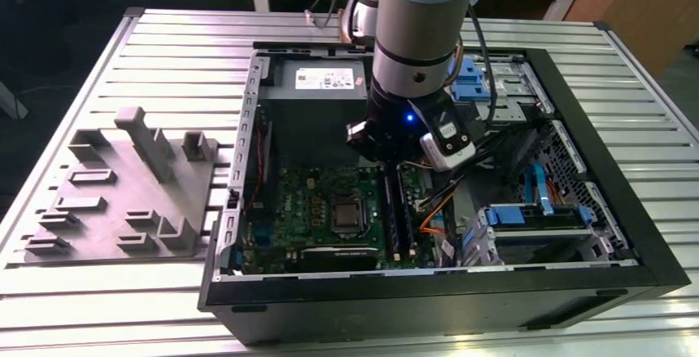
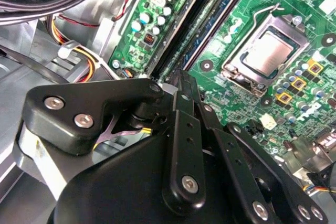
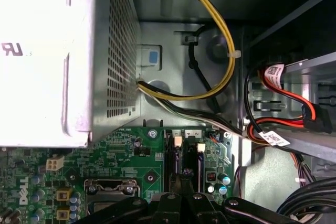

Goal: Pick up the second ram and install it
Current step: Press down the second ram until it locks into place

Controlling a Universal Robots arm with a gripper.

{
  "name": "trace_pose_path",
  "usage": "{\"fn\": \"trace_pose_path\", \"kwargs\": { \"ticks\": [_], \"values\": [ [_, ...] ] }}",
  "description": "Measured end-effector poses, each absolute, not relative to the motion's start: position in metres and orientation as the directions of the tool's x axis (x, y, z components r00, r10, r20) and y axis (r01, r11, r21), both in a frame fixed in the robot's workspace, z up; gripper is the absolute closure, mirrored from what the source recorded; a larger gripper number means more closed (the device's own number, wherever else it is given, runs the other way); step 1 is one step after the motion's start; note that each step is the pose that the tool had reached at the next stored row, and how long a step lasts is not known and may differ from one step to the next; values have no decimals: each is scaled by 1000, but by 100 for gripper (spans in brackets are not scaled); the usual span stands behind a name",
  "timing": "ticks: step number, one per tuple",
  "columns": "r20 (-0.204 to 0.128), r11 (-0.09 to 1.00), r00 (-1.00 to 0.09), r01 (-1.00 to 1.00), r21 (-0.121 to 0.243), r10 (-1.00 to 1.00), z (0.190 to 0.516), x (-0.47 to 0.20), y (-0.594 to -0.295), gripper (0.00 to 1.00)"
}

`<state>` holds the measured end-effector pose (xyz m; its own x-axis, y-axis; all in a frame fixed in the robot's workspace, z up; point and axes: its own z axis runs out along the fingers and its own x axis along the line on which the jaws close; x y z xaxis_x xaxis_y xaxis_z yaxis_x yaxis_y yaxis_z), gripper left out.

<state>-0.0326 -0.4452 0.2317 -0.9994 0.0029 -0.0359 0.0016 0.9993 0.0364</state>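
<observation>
My gripper [image 1: 395, 169] is down inside the open computer case [image 1: 611, 177], over the memory slots of the green motherboard [image 1: 311, 201]. In both wrist views its black fingers [image 2: 182, 85] are pressed together with nothing seen between them. The second ram [image 2: 220, 11], a long dark stick with a row of chips, lies in a slot beside the processor socket [image 2: 262, 51]. My gripper's [image 2: 181, 77] fingertips are at the stick's far end; whether they touch it I cannot tell. In the exterior view the ram [image 1: 395, 218] runs from under the wrist toward the case's near wall.
A grey plastic tray [image 1: 120, 201] with upright posts sits on the slatted table at the exterior view's left. The silver power supply [image 3: 42, 56] and bundled cables [image 3: 210, 77] crowd the case beyond the slots. Drive bays with blue clips [image 1: 535, 218] fill the exterior view's right side.
</observation>
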Motion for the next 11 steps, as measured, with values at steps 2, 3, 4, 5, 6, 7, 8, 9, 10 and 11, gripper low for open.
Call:
{"fn": "trace_pose_path", "kwargs": {
  "ticks": [2,3,4,5,6,7,8,9,10,11],
  "values": [
    [-36,999,-999,2,37,3,231,-33,-444,90],
    [-36,999,-999,2,37,3,231,-33,-444,90],
    [-36,999,-999,2,37,3,231,-33,-444,90],
    [-36,999,-999,1,37,3,231,-33,-444,90],
    [-36,999,-999,2,37,3,231,-33,-444,90],
    [-36,999,-999,2,37,3,231,-33,-444,90],
    [-36,999,-999,2,37,3,231,-33,-444,90],
    [-36,999,-999,2,37,3,231,-33,-444,90],
    [-36,999,-999,2,37,3,231,-33,-443,90],
    [-36,999,-999,2,37,3,231,-33,-443,90]
  ]
}}
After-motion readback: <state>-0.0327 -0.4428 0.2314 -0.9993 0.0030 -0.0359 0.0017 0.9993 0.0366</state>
